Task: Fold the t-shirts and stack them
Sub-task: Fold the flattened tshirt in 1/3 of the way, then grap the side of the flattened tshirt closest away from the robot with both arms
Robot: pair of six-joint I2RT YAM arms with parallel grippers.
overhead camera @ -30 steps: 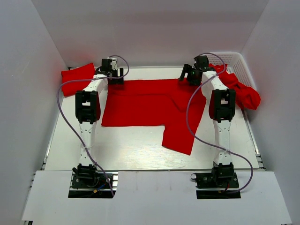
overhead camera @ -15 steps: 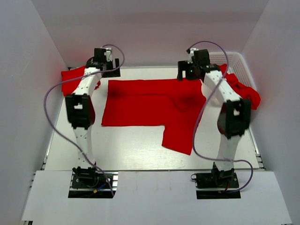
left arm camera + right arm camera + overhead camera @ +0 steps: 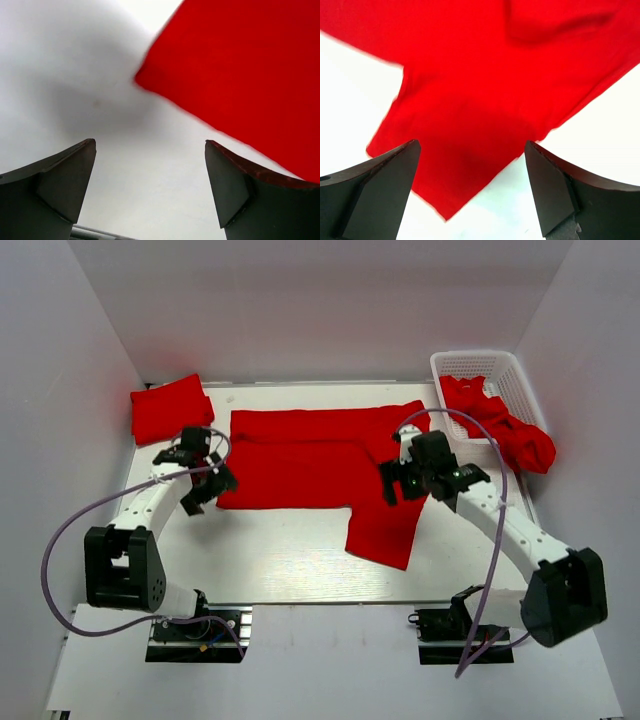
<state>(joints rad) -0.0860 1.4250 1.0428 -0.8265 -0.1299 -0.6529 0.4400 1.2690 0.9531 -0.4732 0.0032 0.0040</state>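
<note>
place: probably a robot lab cell | evidence: white panel walls (image 3: pixel 320 300), white table (image 3: pixel 290 560), bolted arm base (image 3: pixel 197 625)

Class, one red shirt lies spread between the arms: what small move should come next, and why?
Probably descend on both sides and pinch cloth. The left fingers stand open just short of the shirt's corner, the right fingers open above its near flap; neither grips anything.
</note>
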